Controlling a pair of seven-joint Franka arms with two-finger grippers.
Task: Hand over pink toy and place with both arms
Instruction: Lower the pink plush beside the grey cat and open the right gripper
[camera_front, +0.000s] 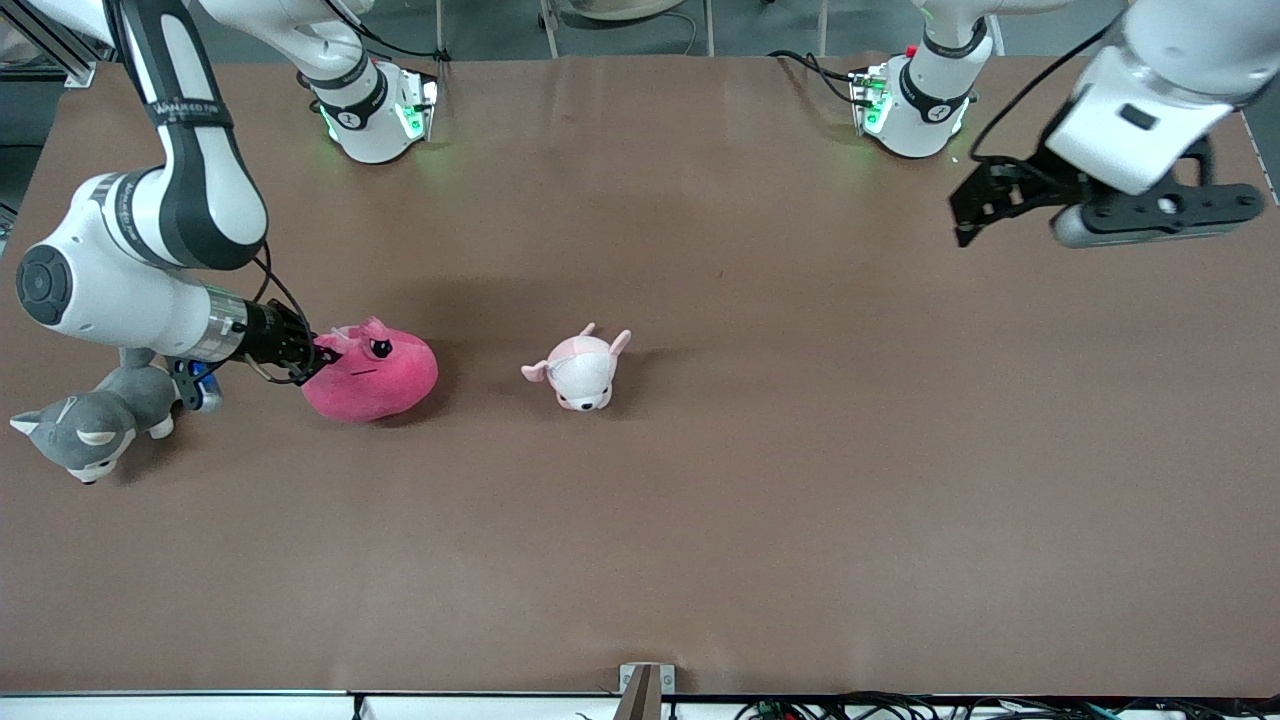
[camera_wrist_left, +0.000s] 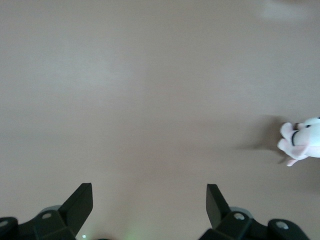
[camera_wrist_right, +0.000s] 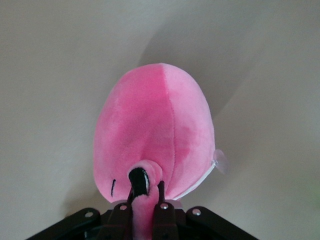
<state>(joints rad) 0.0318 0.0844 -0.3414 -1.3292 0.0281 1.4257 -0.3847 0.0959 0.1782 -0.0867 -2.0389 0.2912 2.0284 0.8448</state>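
Note:
The pink toy (camera_front: 372, 374) is a rounded hot-pink plush with a dark eye, at the right arm's end of the table. My right gripper (camera_front: 318, 352) is shut on a fold of the plush beside its eye; in the right wrist view the pink toy (camera_wrist_right: 155, 135) bulges out past the pinching fingers (camera_wrist_right: 164, 207). Whether the toy rests on the table or hangs just above it, I cannot tell. My left gripper (camera_front: 965, 215) hangs open and empty high over the left arm's end of the table; its wrist view shows the left gripper (camera_wrist_left: 149, 202) above bare tabletop.
A small pale pink-and-white plush animal (camera_front: 581, 368) lies near the table's middle, and shows at the edge of the left wrist view as the pale plush (camera_wrist_left: 302, 141). A grey-and-white plush dog (camera_front: 95, 418) lies under the right arm's wrist, nearer the front camera than the pink toy.

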